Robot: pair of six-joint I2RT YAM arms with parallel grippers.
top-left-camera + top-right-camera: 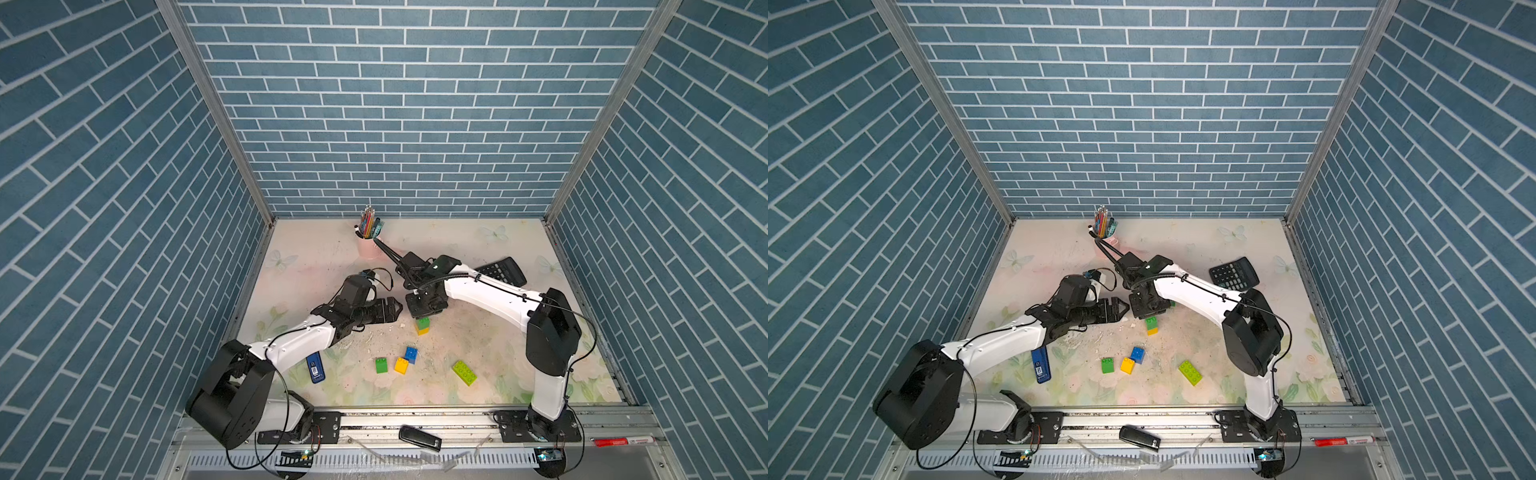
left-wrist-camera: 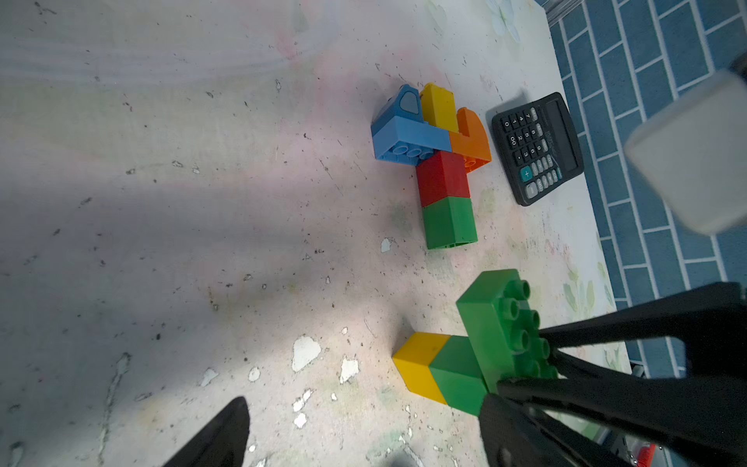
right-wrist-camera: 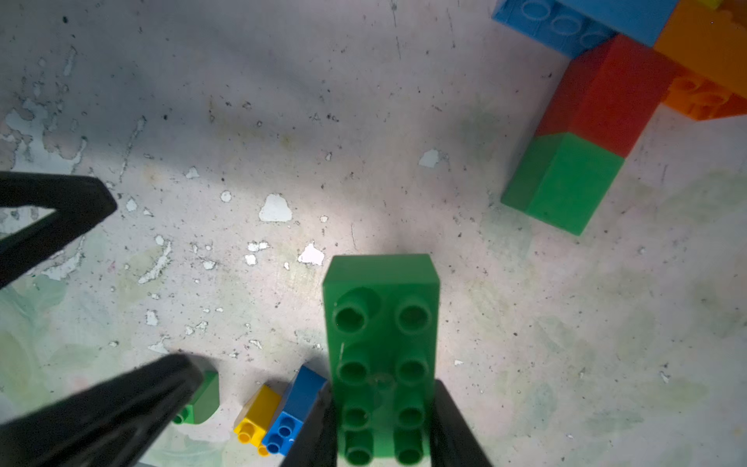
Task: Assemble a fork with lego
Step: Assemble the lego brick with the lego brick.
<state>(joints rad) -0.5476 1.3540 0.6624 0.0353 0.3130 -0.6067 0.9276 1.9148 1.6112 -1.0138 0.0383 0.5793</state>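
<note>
Right wrist view: right gripper (image 3: 380, 394) clamped on an oblong green studded lego brick (image 3: 380, 307).
It tops a green-and-yellow brick stack (image 2: 452, 372) mid-table; the left gripper (image 1: 395, 309) gapes beside it above the scuffed, chipped floral tabletop (image 1: 498, 365), boxed by blue brick-patterned walls (image 1: 415, 104).

You have bright, even overhead light in both top views; the blue walls (image 1: 104, 166) splay wide toward nine and three o'clock. In the wrist views, soft shadows band the worktop (image 2: 161, 242), a bright patch glares beside the green brick (image 3: 380, 323), and the white arm link (image 2: 687, 153) blurs.
</note>
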